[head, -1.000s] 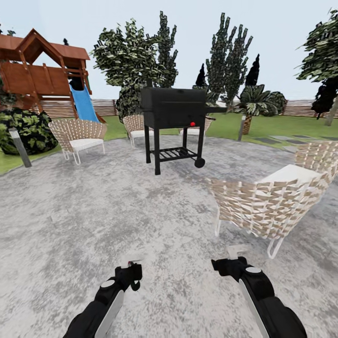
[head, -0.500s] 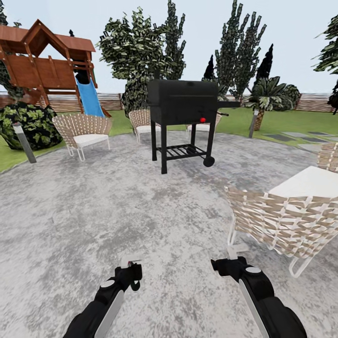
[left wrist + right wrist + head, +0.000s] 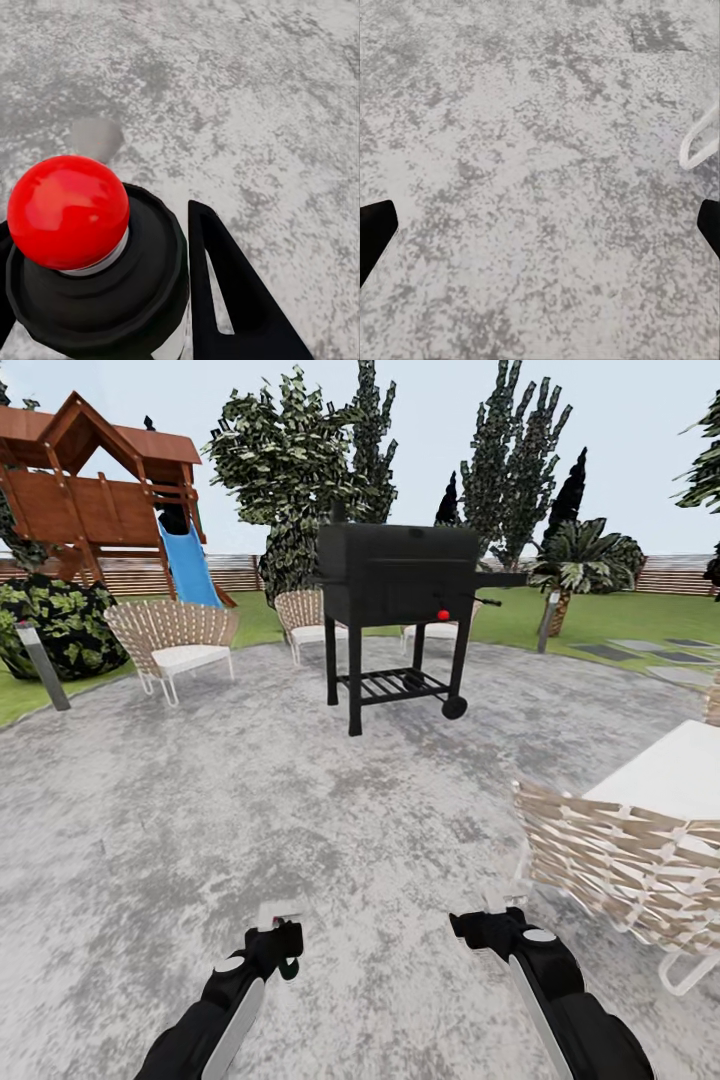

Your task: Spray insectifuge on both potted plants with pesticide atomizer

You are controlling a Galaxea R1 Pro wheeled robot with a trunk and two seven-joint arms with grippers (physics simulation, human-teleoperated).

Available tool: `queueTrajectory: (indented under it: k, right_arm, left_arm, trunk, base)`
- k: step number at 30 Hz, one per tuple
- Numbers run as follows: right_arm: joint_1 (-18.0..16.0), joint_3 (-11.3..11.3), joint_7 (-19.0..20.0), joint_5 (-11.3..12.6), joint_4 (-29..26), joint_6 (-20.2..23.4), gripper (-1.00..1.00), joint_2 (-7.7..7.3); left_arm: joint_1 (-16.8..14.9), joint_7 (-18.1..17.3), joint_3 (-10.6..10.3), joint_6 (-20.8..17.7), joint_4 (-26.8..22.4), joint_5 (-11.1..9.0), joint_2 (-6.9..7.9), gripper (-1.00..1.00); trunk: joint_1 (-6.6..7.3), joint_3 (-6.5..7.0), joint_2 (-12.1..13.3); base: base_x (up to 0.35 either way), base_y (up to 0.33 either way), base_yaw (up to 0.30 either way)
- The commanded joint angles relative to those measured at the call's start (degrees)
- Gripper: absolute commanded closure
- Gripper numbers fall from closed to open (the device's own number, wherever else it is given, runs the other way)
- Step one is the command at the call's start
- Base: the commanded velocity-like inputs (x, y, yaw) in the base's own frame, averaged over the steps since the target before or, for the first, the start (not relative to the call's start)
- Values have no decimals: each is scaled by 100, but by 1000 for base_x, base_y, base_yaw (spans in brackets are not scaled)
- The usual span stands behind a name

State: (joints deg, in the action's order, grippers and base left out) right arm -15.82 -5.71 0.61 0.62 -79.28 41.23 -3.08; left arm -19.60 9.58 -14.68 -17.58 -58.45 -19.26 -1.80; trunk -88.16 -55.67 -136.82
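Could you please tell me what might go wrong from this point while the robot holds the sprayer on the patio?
1. The wicker chair sits close beside the right arm; turning or driving rightward could clip it with the open right claw.
2. The black grill stands directly ahead; driving straight on risks a bump.
3. The pesticide atomizer held in the left claw might slip if jolted.

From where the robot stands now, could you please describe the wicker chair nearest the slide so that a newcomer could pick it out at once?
Start at the wooden playhouse on the far left, with its blue slide. Just in front of the slide's foot, at the edge of the grey patio, stands the wicker chair. Unlike the other wicker seats near the black grill, it stands alone to the left and faces the patio with a white cushion.
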Motion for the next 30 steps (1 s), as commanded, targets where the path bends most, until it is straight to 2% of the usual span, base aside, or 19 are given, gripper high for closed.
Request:
queueTrajectory:
  k: [1, 17, 30]
  right_arm:
    - [0, 0, 0, 0, 0, -3, -100, 0]
    - [-2, -4, -34, -2, -24, -18, -100, 0]
    - [-8, 64, -8, 1, -73, -157, -100, -9]
  left_arm:
    - [0, 0, 0, 0, 0, 1, -2, 100]
    - [0, -16, 0, 0, 0, -8, 0, 100]
    - [0, -261, 17, 18, -33, -16, -14, 100]
  trunk:
    - [0, 0, 0]
    - [0, 0, 0]
    - [0, 0, 0]
  base:
    - [322, 120, 0]
    - [304, 148, 0]
    - [288, 170, 0]
